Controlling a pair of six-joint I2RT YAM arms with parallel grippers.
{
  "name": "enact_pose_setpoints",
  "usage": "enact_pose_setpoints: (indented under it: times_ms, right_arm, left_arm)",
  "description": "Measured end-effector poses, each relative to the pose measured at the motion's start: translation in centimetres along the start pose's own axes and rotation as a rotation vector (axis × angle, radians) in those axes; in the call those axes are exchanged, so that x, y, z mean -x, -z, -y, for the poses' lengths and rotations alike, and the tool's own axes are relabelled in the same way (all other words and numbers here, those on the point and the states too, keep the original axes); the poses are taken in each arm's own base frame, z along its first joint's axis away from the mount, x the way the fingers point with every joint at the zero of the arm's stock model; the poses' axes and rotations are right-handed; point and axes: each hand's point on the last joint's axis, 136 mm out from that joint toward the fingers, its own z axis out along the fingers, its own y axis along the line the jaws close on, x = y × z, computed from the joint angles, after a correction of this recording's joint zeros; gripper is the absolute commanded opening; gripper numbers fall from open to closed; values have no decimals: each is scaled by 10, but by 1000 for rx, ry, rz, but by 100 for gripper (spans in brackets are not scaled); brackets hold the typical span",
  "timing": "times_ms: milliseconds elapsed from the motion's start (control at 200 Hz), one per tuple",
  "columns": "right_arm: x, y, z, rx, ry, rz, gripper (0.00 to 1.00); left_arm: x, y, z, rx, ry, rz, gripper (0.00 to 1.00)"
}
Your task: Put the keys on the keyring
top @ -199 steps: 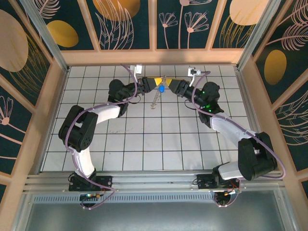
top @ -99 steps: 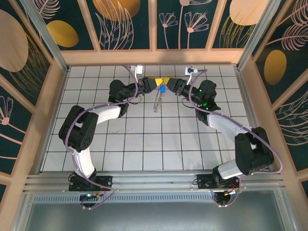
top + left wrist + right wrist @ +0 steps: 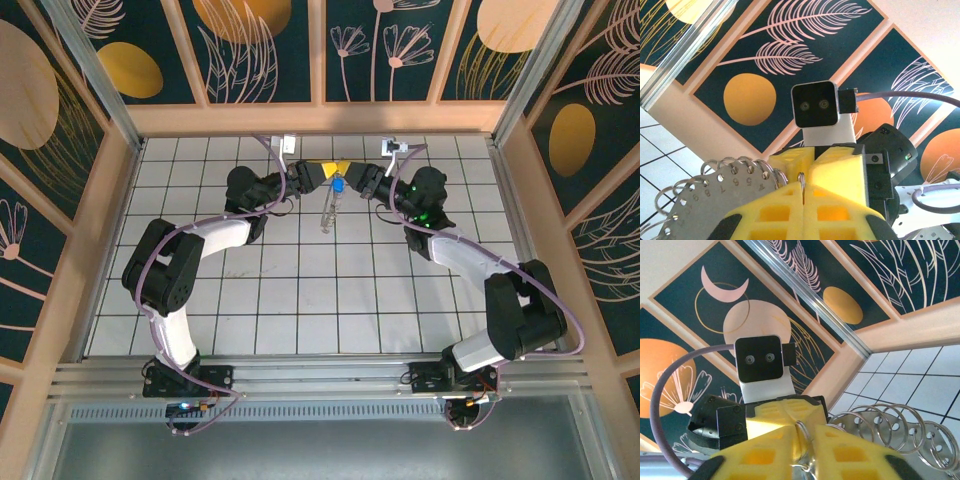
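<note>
Surroundings: white tiled floor (image 3: 300, 290), bare around the work spot. Dark floral wall panels in wood frames (image 3: 250, 50) on three sides, aluminium rail (image 3: 320, 375) at near edge.

Obstruction: left gripper (image 3: 323, 168) and right gripper (image 3: 346, 168) meet tip to tip over the far-centre tiles, so each wrist view looks straight into the other's yellow fingers and camera block.

Large thin silvery-grey metal keyring (image 3: 328, 210) hangs below the tips. Top view has it edge-on, a thin strip, long axis running from tips toward near-left. Small blue-headed key (image 3: 339, 185) sits just under the right gripper tips, beside the keyring's upper end. Blade direction too small to tell.

Left wrist view adds a grey numbered plate w/ holes (image 3: 720, 197), small rings round its edge. Right wrist view adds a row of small silvery rings (image 3: 890, 432).

Left gripper: closed, thin wire loop pinched in the seam. Right gripper: narrow, wire loop in the gap. Cannot tell if clamped.
</note>
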Motion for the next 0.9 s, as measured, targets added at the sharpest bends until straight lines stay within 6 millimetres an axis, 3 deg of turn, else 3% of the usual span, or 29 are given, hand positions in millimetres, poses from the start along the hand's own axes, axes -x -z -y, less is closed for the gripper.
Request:
enact_pose_setpoints:
  times_ms: [95,310,415,491,766,901]
  right_arm:
    - [0,0,-1,6,3,1,0]
    - [0,0,-2,12,8,-1,0]
    - [1,0,-1,17,10,-10,0]
    - [2,0,4,9,14,-28,0]
    - [24,7,24,-40,77,-114,0]
    - [30,5,27,-33,133,-189,0]
  left_arm:
    - [1,0,0,0,1,5,0]
    - [2,0,0,0,3,8,0]
    - [1,0,-1,6,-3,8,28]
    - [2,1,-6,34,-17,7,37]
    - [30,18,-2,150,-144,24,47]
    - [35,21,-14,211,-178,-11,48]
